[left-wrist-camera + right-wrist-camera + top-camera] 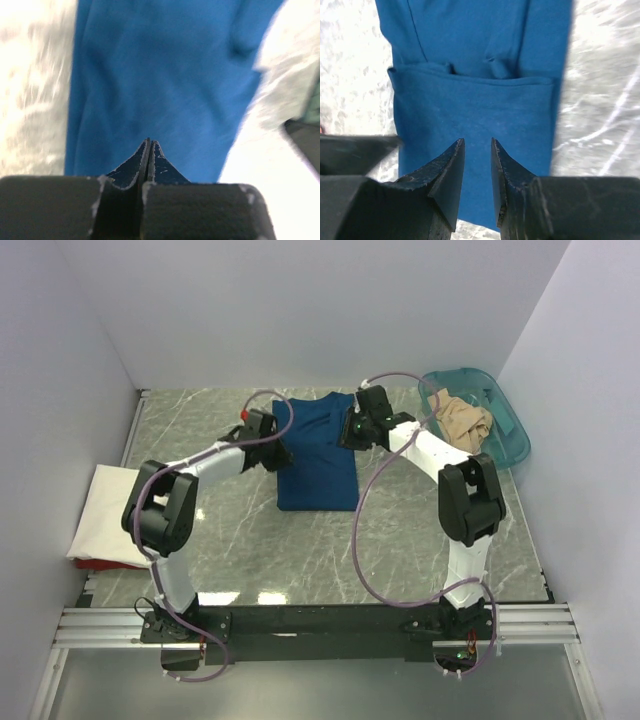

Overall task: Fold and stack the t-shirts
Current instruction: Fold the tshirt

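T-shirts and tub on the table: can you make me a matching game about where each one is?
Things:
1. blue t-shirt
2. white t-shirt
3. tan t-shirt
4. teal tub

Places:
A. far right corner of the table
B. inside the tub
C. middle of the table
D. left edge of the table

Pairs: 1-C, 2-D, 3-B, 4-A

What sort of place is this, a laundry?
Probably a robot test booth, not a laundry: plain white walls box in one table, a left arm and right arm are bolted at its near edge, and a blue shirt lies on it.
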Controlling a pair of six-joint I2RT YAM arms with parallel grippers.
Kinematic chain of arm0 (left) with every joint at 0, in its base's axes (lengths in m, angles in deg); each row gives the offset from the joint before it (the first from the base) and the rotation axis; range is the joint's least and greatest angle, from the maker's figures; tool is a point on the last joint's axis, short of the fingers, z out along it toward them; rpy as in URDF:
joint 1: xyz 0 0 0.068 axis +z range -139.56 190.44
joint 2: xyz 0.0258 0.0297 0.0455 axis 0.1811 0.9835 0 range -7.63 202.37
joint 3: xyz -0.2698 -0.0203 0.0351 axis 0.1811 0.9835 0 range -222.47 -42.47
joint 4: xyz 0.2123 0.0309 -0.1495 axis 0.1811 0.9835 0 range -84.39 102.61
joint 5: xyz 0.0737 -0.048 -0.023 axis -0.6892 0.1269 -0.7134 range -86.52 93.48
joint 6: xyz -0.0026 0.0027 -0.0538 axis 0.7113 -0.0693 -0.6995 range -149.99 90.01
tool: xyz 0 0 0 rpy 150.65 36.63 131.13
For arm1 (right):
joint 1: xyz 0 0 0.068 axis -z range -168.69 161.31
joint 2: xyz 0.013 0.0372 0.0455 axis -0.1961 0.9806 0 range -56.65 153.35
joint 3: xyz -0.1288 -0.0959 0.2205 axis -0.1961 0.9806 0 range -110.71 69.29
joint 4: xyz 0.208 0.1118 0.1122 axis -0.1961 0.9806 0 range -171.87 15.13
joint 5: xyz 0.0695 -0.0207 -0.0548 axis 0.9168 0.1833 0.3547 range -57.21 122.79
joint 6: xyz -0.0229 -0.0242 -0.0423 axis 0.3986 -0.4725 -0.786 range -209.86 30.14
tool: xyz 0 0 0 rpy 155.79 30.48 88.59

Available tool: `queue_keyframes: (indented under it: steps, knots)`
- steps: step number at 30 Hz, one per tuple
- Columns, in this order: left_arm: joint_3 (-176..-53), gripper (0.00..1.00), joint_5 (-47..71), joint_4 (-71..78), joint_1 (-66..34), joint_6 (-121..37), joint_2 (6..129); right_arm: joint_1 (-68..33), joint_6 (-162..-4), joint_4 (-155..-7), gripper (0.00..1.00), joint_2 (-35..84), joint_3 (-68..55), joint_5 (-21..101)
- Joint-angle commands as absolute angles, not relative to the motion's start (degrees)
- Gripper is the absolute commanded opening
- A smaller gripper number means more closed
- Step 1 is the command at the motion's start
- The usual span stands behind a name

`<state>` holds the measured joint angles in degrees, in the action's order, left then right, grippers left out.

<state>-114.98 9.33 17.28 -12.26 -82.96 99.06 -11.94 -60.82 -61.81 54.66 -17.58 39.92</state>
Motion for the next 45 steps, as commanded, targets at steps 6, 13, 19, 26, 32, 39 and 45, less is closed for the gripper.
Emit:
queue_keyframes:
  steps: [6,13,19,26,32,39,45]
  knots:
    - [-100.2,0.01,5.1,10.6,-15.2,-87.2,95.6,-10.7,-61.6,-60.9,0.35,64.4,-24.0,40.0]
    - [-94.6,0.01,5.1,8.3,-15.2,-86.9,94.1,-8.2,-61.5,-57.2,0.34,70.2,-27.9,38.7]
    - [-96.3,0.01,5.1,9.7,-15.2,-85.4,92.7,-7.7,-61.6,-56.3,0.35,67.0,-27.4,37.9]
    - [-103.2,0.07,5.2,13.4,-15.2,-82.3,90.9,-8.7,-61.6,-58.2,0.36,56.1,-20.1,36.7]
    - [-110.9,0.1,4.3,15.9,-15.2,-82.0,95.8,-12.4,-59.8,-61.5,0.44,49.3,-11.8,35.5]
    - [-107.5,0.06,5.3,13.0,-16.1,-83.9,96.7,-16.3,-57.4,-65.9,0.45,47.0,-2.5,35.4]
    - [-96.5,0.06,5.1,9.6,-18.7,-85.1,92.0,-16.9,-55.5,-71.0,0.44,45.5,6.6,36.0]
